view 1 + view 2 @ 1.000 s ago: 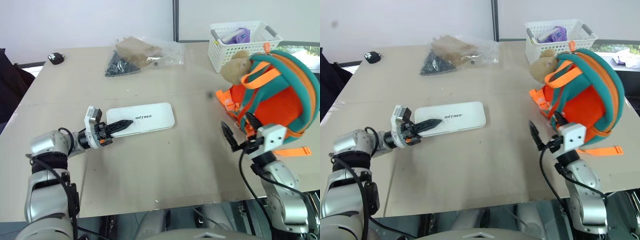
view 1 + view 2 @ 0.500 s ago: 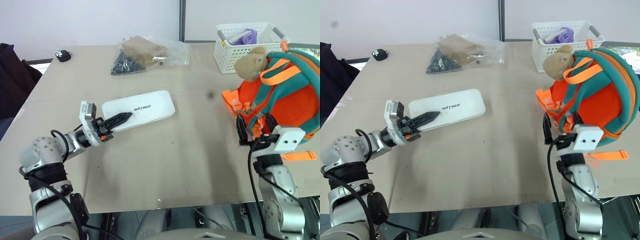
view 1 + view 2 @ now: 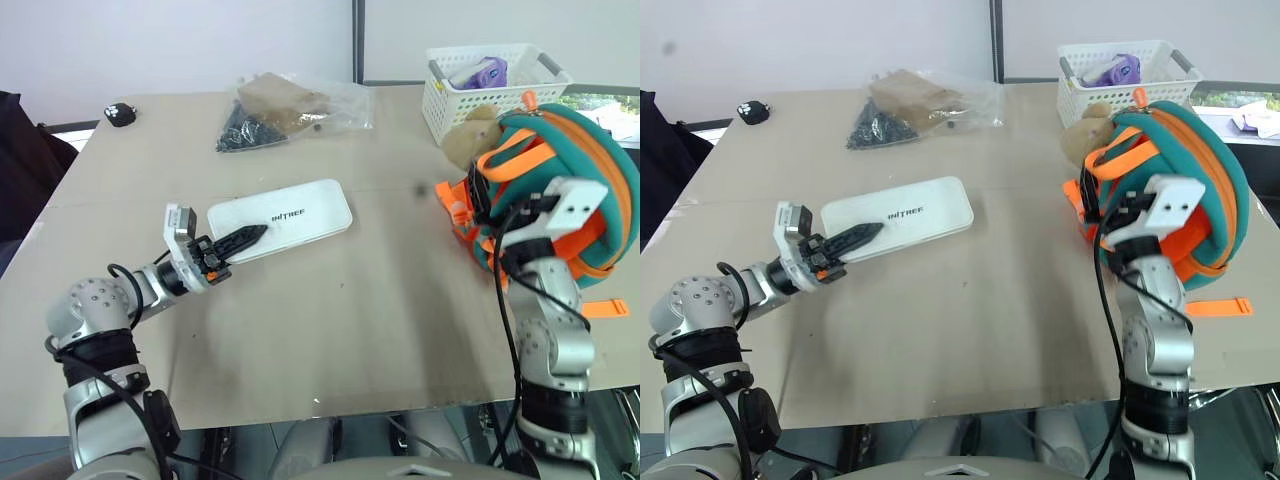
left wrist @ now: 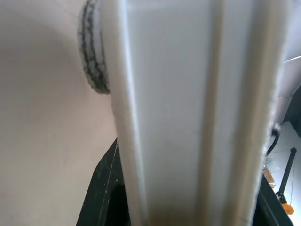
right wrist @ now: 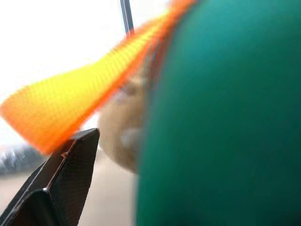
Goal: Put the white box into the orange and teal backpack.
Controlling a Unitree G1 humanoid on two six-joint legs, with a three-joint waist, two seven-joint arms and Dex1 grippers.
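Raised since earlier: right gripper (image 3: 486,192), jaws wide open against small rounded orange-and-teal fabric backpack (image 3: 575,160), frame right. Left gripper (image 3: 238,240) clamped on flat white plastic box (image 3: 285,214), centre-left on table. Insertion outstanding.

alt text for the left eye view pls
The left pincer is shut on the near end of the white box on a tan table, while the open right pincer is at the orange and teal backpack.
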